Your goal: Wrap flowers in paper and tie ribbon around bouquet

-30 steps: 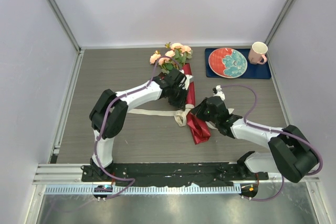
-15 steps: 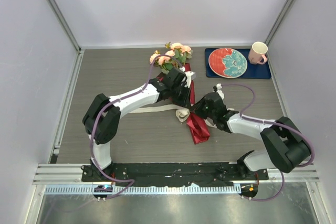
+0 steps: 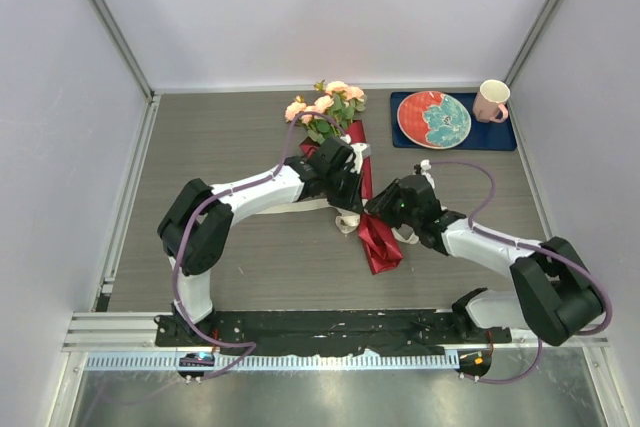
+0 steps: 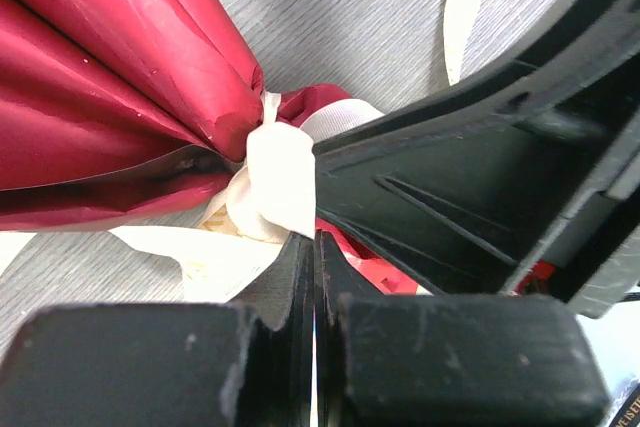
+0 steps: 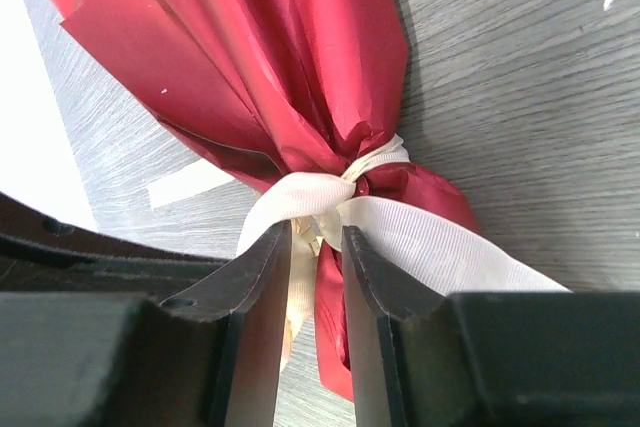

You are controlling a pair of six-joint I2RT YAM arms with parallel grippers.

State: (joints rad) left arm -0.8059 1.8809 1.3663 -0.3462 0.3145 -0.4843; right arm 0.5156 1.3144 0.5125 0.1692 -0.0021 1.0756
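The bouquet [image 3: 360,142] lies at the middle of the overhead view, with the flowers [image 3: 325,107] toward the top and the paper [image 3: 378,247] flaring toward the lower right. The ribbon [image 5: 440,247] is cinched round the paper's pinched neck in a small knot [image 5: 300,192], and 1 flat strand runs off to the lower right of the right wrist view.

A second ago the right tool [image 5: 318,237] was clenched at this knot. Now its fingers stand apart, and the ribbon and a fold of paper sit loose in the gap, so it grips nothing. The left tool [image 4: 315,247] has gone from nearly closed to fully clenched, its tips hard against the knot. Whether a strand is nipped between them cannot be told. In the overhead view, the ribbon tail that lay out to the left on the tabletop [image 3: 220,137] still shows a long stretch beside the left arm.

The knot looks drawn tight. The right tool's release probably marks the end of a pull or a regrip. A single knot could slacken once the left tool lets go.
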